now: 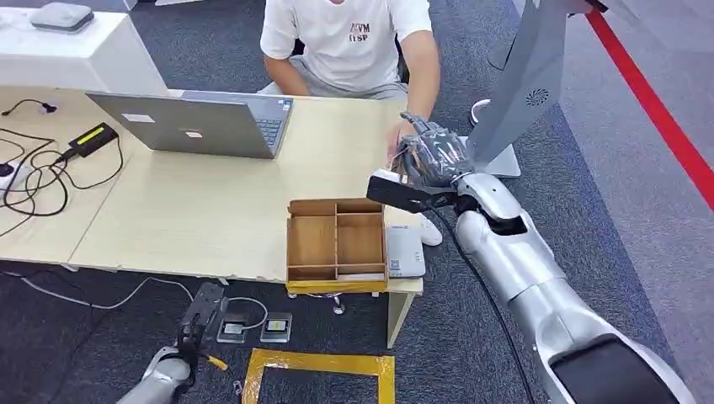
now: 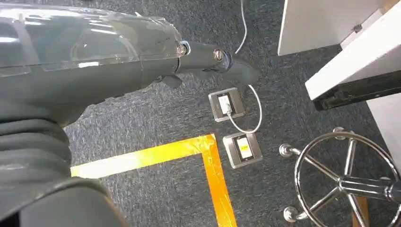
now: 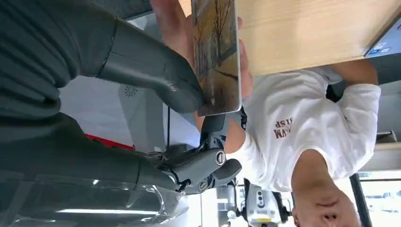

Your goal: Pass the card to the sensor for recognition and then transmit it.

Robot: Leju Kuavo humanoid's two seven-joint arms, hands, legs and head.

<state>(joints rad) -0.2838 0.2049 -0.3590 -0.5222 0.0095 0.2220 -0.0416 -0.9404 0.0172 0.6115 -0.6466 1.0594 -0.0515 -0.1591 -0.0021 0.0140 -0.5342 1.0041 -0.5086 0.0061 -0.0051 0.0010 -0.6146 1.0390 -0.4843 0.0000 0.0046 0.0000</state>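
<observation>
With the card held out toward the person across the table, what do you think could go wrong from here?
1. The right hand pinches the card near one end between thumb and fingers; the person's hand is right behind it, so a release before they grip could drop it.
2. A dropped card might land in the wooden divided box or off the table edge.
3. The raised arm is near the grey monitor stand; a swing could bump it.

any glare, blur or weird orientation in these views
Head view: even, sharp light. Left wrist view: white glare streaks on the left robot hand cover, floor sharp. Right wrist view: upside down; the card reflects a little, the right robot hand looms dark and soft.
</observation>
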